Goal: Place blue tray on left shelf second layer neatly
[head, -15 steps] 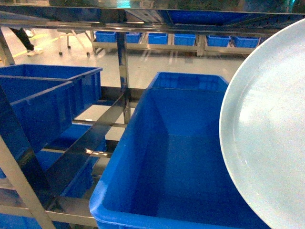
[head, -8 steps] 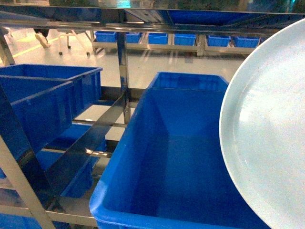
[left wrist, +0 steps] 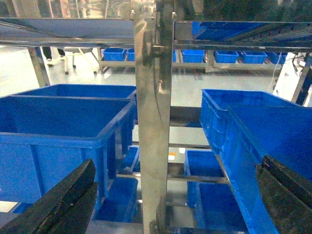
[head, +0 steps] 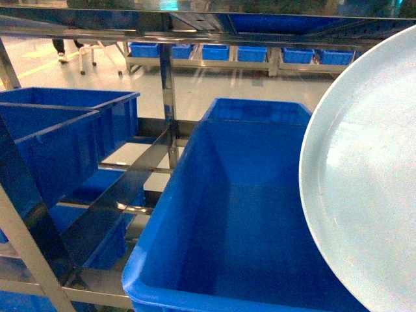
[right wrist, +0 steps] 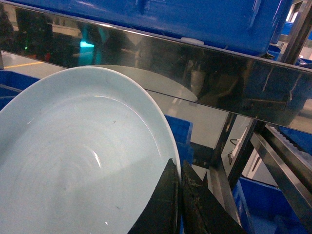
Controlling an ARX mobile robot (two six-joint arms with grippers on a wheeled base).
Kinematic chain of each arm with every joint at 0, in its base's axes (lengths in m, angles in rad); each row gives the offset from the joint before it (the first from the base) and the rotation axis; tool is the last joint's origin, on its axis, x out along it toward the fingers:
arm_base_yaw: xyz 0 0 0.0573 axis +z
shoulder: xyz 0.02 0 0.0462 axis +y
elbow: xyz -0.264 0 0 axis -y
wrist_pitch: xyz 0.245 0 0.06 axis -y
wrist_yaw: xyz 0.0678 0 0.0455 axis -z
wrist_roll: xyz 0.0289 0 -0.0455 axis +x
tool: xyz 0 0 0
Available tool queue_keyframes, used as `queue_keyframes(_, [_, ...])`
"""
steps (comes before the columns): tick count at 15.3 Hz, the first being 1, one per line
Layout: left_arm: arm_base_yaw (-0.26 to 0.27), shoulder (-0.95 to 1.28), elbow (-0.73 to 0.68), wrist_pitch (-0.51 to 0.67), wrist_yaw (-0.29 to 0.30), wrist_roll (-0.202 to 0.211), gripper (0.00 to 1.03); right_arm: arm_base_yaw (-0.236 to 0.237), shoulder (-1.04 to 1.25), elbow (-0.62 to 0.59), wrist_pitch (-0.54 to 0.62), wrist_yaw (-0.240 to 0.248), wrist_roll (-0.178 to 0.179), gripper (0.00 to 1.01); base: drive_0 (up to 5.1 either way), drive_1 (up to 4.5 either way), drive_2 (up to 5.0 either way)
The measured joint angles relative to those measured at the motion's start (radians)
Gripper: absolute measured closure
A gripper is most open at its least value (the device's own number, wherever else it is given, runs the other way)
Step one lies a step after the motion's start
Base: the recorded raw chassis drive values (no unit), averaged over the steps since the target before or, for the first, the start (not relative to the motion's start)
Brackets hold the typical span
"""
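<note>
Right claw (right wrist: 178,204): pinching the blue tray (right wrist: 73,161) at its rim, dark fingers pressed together on the edge, low in the right wrist view.
Left claw (left wrist: 175,195): spread wide, one dark finger (left wrist: 63,204) at bottom left, the other at bottom right, nothing between them.
Blue tray: up in the air on the right of the head view (head: 364,175), tilted with its pale glossy face toward the camera, partly cut off by the frame edge; it hangs over the near right corner of a big blue crate (head: 234,214).
Steel rail (right wrist: 195,68): runs just above the tray in the right wrist view, and the tray's curve mirrors in it.
Left shelf second layer (head: 123,188): shiny flat rails to the left of the big crate; two more blue crates (head: 58,136) sit there, the tray well apart from them.
Steel post (left wrist: 153,122): dead ahead of the left claw, crates on either side.
Background: rows of small blue bins (head: 234,52) across the floor, someone's legs (head: 65,49) at far left.
</note>
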Motion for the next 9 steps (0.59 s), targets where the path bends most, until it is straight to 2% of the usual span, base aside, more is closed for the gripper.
queue_keyframes(9, [0.000, 0.000, 0.000, 0.000, 0.000, 0.000, 0.05, -0.002, 0.003, 0.000, 0.002, -0.004, 0.000, 0.99, 0.0, 0.00, 0.0])
